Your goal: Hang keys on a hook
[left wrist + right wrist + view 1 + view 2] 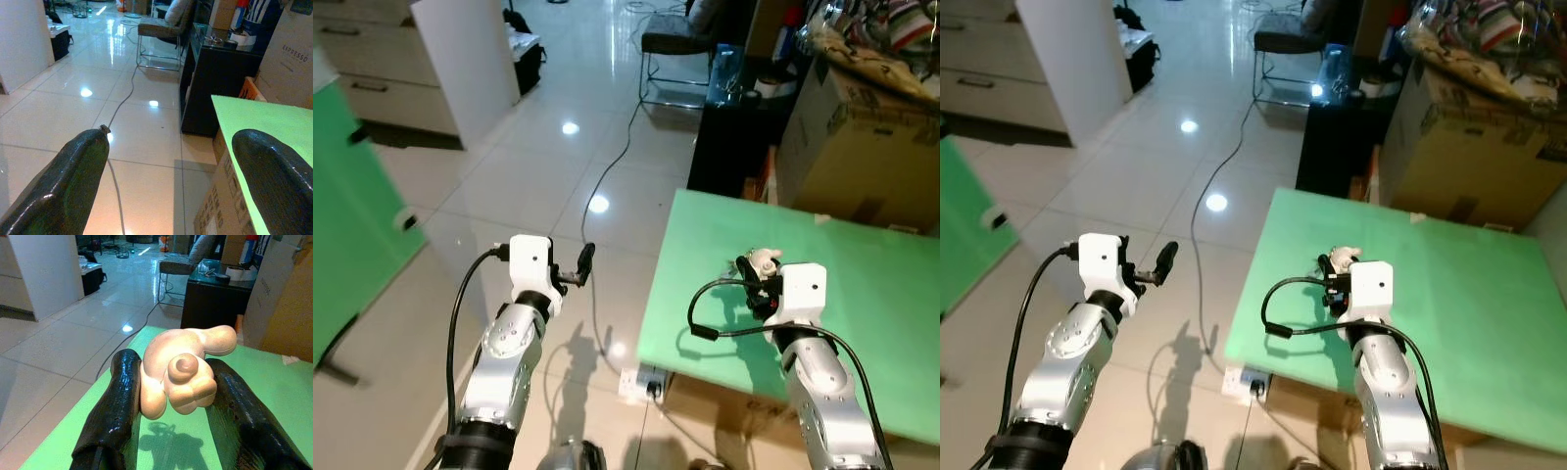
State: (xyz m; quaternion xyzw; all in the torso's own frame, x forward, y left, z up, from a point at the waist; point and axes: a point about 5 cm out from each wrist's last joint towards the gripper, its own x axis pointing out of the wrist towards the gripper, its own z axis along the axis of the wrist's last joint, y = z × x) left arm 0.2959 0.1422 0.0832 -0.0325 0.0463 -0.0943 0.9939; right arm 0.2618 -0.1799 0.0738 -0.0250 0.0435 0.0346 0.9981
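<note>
Indoor ceiling light glares in bright spots off the glossy tile floor [558, 166] at upper centre. Both head views are sharp; soft arm shadows fall below. In the wrist views, the near black fingers [73, 181] look fairly sharp.

A lived-in home: glossy tiled floor [558, 166], drawer unit [372, 73], chair [675, 49], cardboard boxes [862, 147].

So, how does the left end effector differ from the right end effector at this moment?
The left end effector is open and holds nothing, while the right end effector is shut on a cream figure. The left one hangs over the tiled floor, whereas the right one is above the green table. Both have two long black fingers and a white wrist block.
</note>
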